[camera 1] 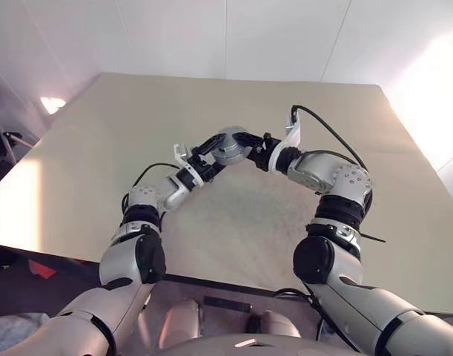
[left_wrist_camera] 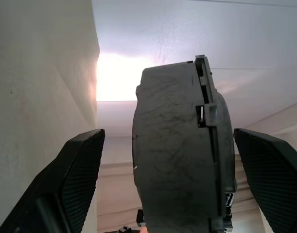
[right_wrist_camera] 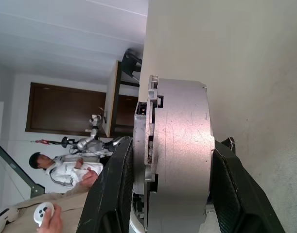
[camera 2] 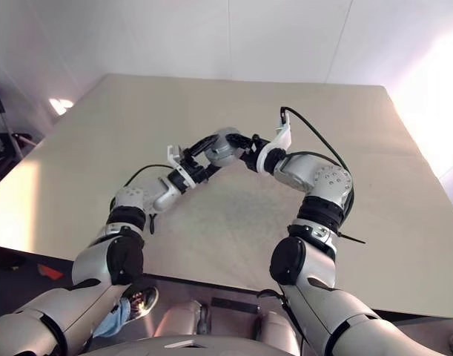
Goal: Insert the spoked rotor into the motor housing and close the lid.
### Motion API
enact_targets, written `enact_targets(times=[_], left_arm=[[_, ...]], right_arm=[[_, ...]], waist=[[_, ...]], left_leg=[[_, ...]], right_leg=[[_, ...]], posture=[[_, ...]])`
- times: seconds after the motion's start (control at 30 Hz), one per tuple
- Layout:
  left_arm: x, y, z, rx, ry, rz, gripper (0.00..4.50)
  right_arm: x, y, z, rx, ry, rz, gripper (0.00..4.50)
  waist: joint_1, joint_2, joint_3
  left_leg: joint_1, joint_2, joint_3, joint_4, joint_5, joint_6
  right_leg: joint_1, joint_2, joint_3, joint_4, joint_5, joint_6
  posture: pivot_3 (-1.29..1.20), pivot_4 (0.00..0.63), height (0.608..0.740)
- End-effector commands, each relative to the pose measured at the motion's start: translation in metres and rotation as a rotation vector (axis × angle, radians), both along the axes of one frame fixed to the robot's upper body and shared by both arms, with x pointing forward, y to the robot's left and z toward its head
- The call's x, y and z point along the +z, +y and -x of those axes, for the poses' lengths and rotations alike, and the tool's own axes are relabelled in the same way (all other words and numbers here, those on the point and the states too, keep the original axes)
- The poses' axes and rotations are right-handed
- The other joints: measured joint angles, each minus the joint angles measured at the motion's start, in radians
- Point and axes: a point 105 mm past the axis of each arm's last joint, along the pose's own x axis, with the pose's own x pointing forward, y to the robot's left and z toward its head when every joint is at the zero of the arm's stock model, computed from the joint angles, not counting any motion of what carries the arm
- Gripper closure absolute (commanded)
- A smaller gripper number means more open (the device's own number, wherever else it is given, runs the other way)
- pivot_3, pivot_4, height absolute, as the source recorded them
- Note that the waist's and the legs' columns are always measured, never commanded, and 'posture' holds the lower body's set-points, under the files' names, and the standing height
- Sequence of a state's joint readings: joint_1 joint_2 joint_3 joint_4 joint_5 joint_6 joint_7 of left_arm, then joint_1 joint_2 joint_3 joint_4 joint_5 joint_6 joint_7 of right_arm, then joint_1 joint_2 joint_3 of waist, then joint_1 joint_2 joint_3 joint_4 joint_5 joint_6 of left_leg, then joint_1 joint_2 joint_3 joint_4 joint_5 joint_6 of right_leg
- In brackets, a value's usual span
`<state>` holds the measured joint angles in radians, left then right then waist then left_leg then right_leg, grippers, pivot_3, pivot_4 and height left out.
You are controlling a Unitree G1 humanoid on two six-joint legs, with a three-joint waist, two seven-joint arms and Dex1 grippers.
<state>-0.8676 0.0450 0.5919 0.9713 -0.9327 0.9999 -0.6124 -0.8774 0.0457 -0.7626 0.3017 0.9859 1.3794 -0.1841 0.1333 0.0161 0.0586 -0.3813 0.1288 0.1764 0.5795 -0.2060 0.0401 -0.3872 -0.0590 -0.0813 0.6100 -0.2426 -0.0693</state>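
Note:
Above the middle of the table, both grippers meet at a round silvery-grey drum, the motor housing [camera 1: 230, 146]. My right gripper [right_wrist_camera: 176, 143] is shut on it, one black finger pressed on each flat side of the housing [right_wrist_camera: 184, 131]. A thin pale plate with notches, which looks like the lid [right_wrist_camera: 149, 121], lies against one face. My left gripper [left_wrist_camera: 167, 132] is open, its fingers [left_wrist_camera: 75, 174] standing either side of the housing [left_wrist_camera: 167, 165] with a gap on both sides. The spoked rotor is hidden.
The tan table [camera 1: 100, 163] stretches wide under both arms, its near edge [camera 1: 211, 280] close to me and white walls behind it. In the right wrist view a seated person [right_wrist_camera: 61, 170] holds a controller, beside another robot [right_wrist_camera: 92, 136].

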Motion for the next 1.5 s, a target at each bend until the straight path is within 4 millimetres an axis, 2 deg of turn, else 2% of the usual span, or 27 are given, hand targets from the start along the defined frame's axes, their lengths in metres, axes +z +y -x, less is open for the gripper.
enact_targets(times=[0.03, 0.17, 0.2, 0.47, 0.53, 0.67, 0.83, 1.0, 1.17, 1.37, 1.5], left_arm=[[0.012, -0.004, -0.003, -0.005, -0.052, 0.007, 0.62], [0.009, -0.002, -0.002, 0.0, -0.048, 0.003, 1.99], [0.008, -0.002, -0.002, 0.001, -0.046, 0.003, 2.15], [0.0, -0.004, -0.003, 0.005, -0.02, -0.044, 2.15], [-0.002, -0.002, -0.005, 0.023, -0.024, -0.061, 2.15], [-0.01, 0.01, -0.01, 0.099, -0.044, -0.128, 2.15], [-0.022, 0.035, -0.015, 0.211, -0.036, -0.188, 2.15], [-0.033, 0.085, -0.026, 0.438, 0.002, -0.279, 2.15], [-0.04, 0.135, -0.027, 0.618, 0.051, -0.341, 2.15], [-0.042, 0.172, -0.028, 0.759, 0.092, -0.438, 2.15], [-0.045, 0.178, -0.026, 0.758, 0.098, -0.497, 1.09]], right_arm=[[0.026, 0.002, 0.002, 0.007, -0.105, -0.025, 2.35], [0.024, 0.003, 0.002, 0.001, -0.103, -0.02, 2.35], [0.024, 0.003, 0.002, 0.0, -0.103, -0.02, 2.35], [0.023, 0.001, 0.0, -0.017, -0.124, 0.005, 2.35], [0.024, -0.004, -0.003, -0.048, -0.158, 0.046, 1.65], [0.016, -0.024, -0.016, -0.199, -0.204, 0.251, 0.37], [0.012, -0.036, -0.023, -0.266, -0.216, 0.25, 0.37], [0.005, -0.038, -0.023, -0.266, -0.216, 0.284, 0.37], [0.0, -0.036, -0.023, -0.256, -0.209, 0.292, 0.37], [-0.002, -0.029, -0.025, -0.236, -0.206, 0.292, 0.37], [-0.003, -0.028, -0.025, -0.229, -0.196, 0.287, 0.34]], waist=[[0.0, 0.0, 0.0], [0.0, 0.0, 0.0], [0.001, 0.0, 0.0], [0.002, 0.0, 0.0], [0.003, 0.0, 0.0], [0.003, 0.0, 0.0], [0.0, -0.001, 0.0], [-0.009, -0.001, 0.0], [-0.013, -0.001, 0.0], [-0.012, -0.001, 0.0], [-0.013, -0.001, 0.0]], left_leg=[[0.0, 0.0, 0.0, 0.0, 0.0, 0.0], [0.0, 0.0, 0.0, 0.0, 0.0, 0.0], [0.0, 0.0, 0.0, 0.001, 0.0, 0.0], [0.0, 0.0, 0.0, 0.002, 0.0, 0.0], [0.0, 0.0, 0.0, 0.002, 0.0, 0.0], [0.0, 0.0, 0.0, 0.003, 0.0, 0.0], [0.001, 0.0, 0.0, 0.003, -0.001, -0.002], [0.002, 0.001, -0.001, 0.003, 0.0, -0.003], [0.003, 0.001, -0.001, 0.003, 0.0, -0.004], [0.003, 0.001, -0.001, 0.004, 0.0, -0.004], [0.003, 0.002, -0.001, 0.006, 0.0, -0.004]], right_leg=[[0.0, 0.0, 0.0, 0.0, 0.0, 0.0], [0.0, 0.0, 0.0, 0.001, 0.0, 0.0], [0.0, 0.0, 0.0, 0.001, 0.0, 0.0], [0.0, 0.0, 0.0, 0.002, 0.0, 0.0], [0.0, 0.0, 0.0, 0.003, 0.0, 0.0], [0.0, 0.0, 0.0, 0.003, 0.0, 0.0], [0.0, 0.0, 0.0, 0.004, 0.0, 0.0], [0.0, 0.0, 0.0, 0.006, 0.0, 0.0], [0.0, 0.001, 0.0, 0.007, 0.0, 0.0], [0.0, 0.001, 0.0, 0.008, 0.0, -0.001], [0.001, 0.001, 0.0, 0.01, 0.0, -0.001]], posture=[[0.0, 0.0, 0.74], [0.0, 0.0, 0.74], [0.0, 0.0, 0.74], [0.0, 0.0, 0.74], [0.0, 0.0, 0.74], [0.0, 0.0, 0.74], [0.0, 0.0, 0.74], [0.0, 0.0, 0.74], [0.0, 0.0, 0.74], [0.0, 0.0, 0.74], [0.0, 0.0, 0.74]])
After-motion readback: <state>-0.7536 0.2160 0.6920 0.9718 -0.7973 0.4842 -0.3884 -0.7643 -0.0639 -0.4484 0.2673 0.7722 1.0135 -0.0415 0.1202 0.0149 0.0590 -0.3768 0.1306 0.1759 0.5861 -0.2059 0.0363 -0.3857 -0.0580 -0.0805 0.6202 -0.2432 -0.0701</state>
